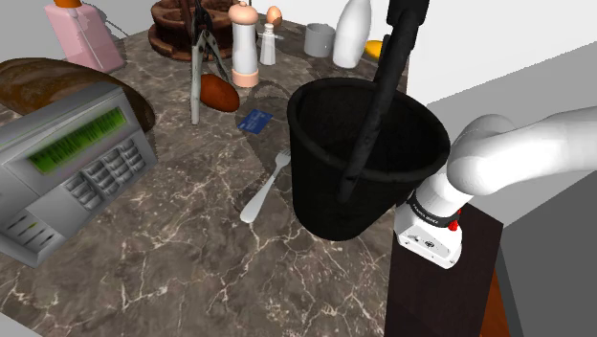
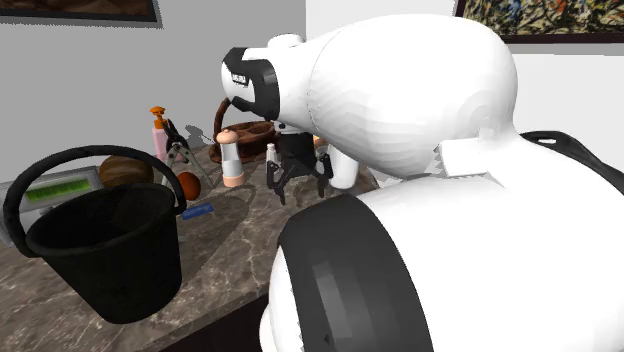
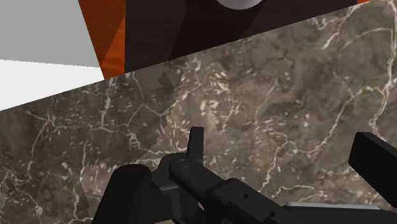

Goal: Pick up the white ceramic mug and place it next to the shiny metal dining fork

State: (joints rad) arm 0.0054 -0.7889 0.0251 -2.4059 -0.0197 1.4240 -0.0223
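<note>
The second exterior view shows the claw (image 2: pixel 300 188) hanging over the marble desk (image 2: pixel 235 245), its fingers spread with nothing between them. The wrist view agrees: one finger (image 3: pixel 197 145) stands well apart from the other, above bare marble near the desk's edge.

The shoulder view adds the mug (image 1: pixel 319 38), drawn pale grey, and the fork (image 1: pixel 263 187). In that view a black bucket (image 1: pixel 364 158) stands in front of the arm's end, and the white wrist flange (image 1: pixel 431 230) shows just beside it.

The mug stands upright with its mouth up and its long axis vertical. It is at the far end of the desk, well apart from the claw and just beside a white bottle (image 1: pixel 352 33). Which way its handle points cannot be told.

The fork lies flat beside the bucket, nearer the claw's end of the desk than the mug is. Its long axis runs lengthwise away from that end, with the tines toward the mug's end. Mug and fork are well apart.
</note>
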